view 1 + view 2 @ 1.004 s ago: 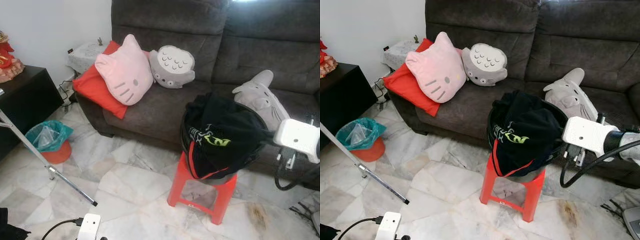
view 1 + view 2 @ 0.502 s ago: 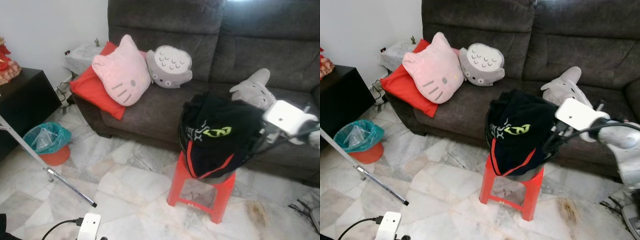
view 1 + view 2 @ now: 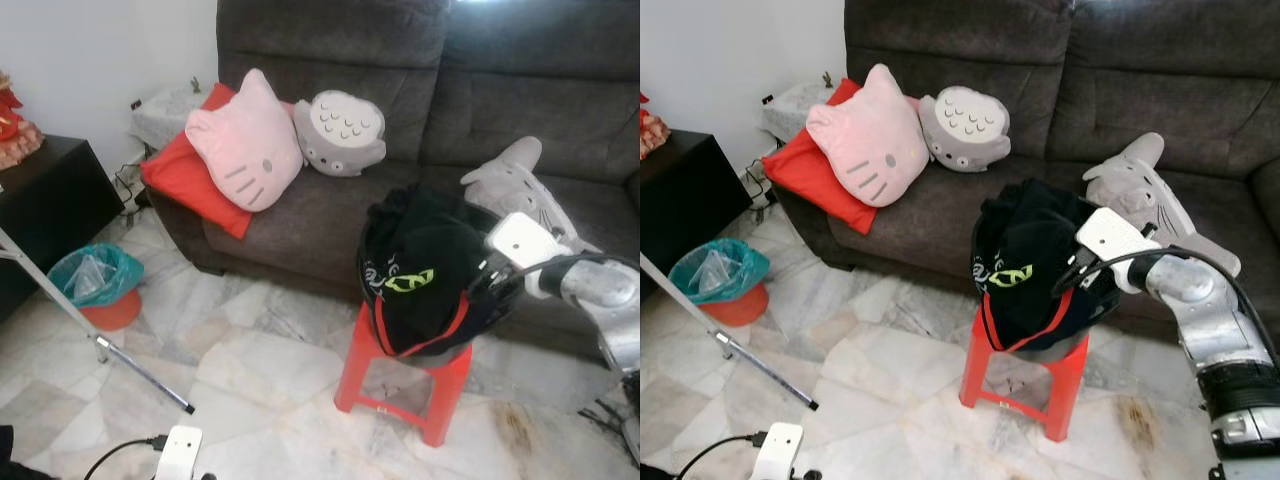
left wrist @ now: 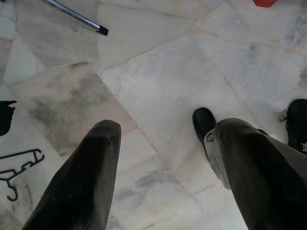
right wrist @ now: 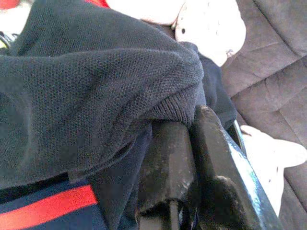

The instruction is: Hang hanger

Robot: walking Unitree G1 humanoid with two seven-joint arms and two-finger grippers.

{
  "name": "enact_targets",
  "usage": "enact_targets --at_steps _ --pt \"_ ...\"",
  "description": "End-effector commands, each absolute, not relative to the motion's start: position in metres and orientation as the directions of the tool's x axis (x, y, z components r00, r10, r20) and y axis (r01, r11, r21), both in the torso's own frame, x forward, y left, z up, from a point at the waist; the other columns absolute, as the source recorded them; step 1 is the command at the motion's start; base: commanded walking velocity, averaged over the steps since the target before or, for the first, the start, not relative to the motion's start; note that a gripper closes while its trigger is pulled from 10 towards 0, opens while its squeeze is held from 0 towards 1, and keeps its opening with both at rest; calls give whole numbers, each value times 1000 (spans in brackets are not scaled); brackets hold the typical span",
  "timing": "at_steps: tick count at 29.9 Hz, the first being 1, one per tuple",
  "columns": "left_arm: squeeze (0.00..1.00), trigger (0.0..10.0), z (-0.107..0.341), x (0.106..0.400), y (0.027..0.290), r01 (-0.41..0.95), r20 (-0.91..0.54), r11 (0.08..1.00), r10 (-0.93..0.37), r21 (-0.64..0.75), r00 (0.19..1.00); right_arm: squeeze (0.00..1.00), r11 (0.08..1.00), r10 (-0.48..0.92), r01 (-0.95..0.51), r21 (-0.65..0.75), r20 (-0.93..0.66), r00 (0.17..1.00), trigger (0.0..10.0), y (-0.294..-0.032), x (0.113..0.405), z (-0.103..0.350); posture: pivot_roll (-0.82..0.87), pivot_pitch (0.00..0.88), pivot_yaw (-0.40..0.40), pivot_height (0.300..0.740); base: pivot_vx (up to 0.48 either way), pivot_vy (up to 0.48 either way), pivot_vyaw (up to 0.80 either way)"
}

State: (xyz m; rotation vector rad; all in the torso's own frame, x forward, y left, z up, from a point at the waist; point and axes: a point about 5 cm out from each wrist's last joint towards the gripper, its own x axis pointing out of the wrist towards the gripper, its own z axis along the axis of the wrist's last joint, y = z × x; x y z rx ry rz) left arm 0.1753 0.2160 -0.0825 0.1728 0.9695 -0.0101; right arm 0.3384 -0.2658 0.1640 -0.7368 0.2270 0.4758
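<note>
A black shirt (image 3: 425,265) with a green logo and red trim is heaped in a dark round basket (image 3: 366,272) on a red plastic stool (image 3: 400,385) in front of the sofa. My right gripper (image 3: 1072,276) reaches in from the right and is shut on a fold of the shirt (image 5: 120,81), near its ribbed edge. My left gripper (image 4: 165,129) hangs open over the marble floor. A thin black hanger (image 4: 19,165) lies flat on the tiles beside it.
A dark grey sofa (image 3: 330,210) holds a pink cat cushion (image 3: 248,140), a red cushion, a grey plush and another grey plush (image 3: 520,185). A metal rack leg (image 3: 100,345) slants across the floor on the left. A teal-lined bin (image 3: 95,280) stands by a black cabinet.
My right arm has swung left into the basket and its gripper has closed on the shirt, which is now bunched up. The camera has shifted slightly.
</note>
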Motion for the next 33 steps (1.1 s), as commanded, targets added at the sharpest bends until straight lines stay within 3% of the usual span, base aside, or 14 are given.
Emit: enact_targets --at_steps 1,2,3,4,6,18,21,22,25,28,30,31,32,33 --pt "0 10000 -83 174 218 71 -819 987 79 144 568 0 648 345 -479 -592 -333 878 10000 -263 342 168 -114 0 67 736 0 0 0" --pt "0 10000 -83 174 218 70 -819 987 79 144 568 137 649 350 -475 -594 -321 880 10000 -262 343 169 -114 0 67 736 0 0 0" --pt "0 10000 -83 174 218 69 -819 987 81 145 569 161 635 369 -464 -618 -285 884 10000 -260 344 174 -114 0 67 736 0 0 0" --pt "0 10000 -83 174 218 69 -819 987 81 145 569 55 626 382 -449 -637 -252 889 10000 -257 345 179 -116 0 67 736 0 0 0" --pt "0 10000 -83 174 218 70 -819 987 80 146 569 0 622 387 -436 -650 -228 893 10000 -256 347 183 -116 0 67 736 0 0 0" --pt "0 10000 -83 173 218 73 -820 987 78 144 567 0 448 445 -549 -706 -356 822 10000 -250 345 171 -112 0 65 736 0 0 0" --pt "0 10000 -83 173 218 72 -820 987 79 144 567 55 396 504 -599 -696 -381 775 10000 -241 342 167 -109 0 64 736 0 0 0" --pt "0 10000 -83 173 218 71 -820 987 79 144 567 133 376 511 -600 -706 -383 770 10000 -240 342 167 -109 0 64 736 0 0 0" --pt "0 10000 -83 173 218 69 -819 987 80 145 567 90 290 510 -607 -739 -418 752 10000 -237 341 165 -109 0 65 736 0 0 0" --pt "0 10000 -83 173 218 69 -820 987 81 145 567 110 288 513 -611 -738 -420 749 10000 -237 341 164 -109 0 65 736 0 0 0" --pt "0 10000 -83 173 218 67 -819 987 82 145 568 792 281 520 -617 -735 -424 742 10000 -236 341 165 -108 0 63 736 0 0 0" --pt "0 10000 -83 173 218 67 -819 987 82 145 568 792 276 524 -620 -735 -425 738 10000 -236 341 165 -108 0 63 736 0 0 0" --pt "0 10000 -83 173 218 66 -819 987 83 146 568 1000 280 528 -620 -733 -422 737 10000 -235 341 165 -108 0 63 736 0 0 0" --pt "0 10000 -83 173 218 65 -818 987 83 146 569 1000 280 538 -617 -735 -412 735 10000 -234 342 167 -109 0 63 736 0 0 0"
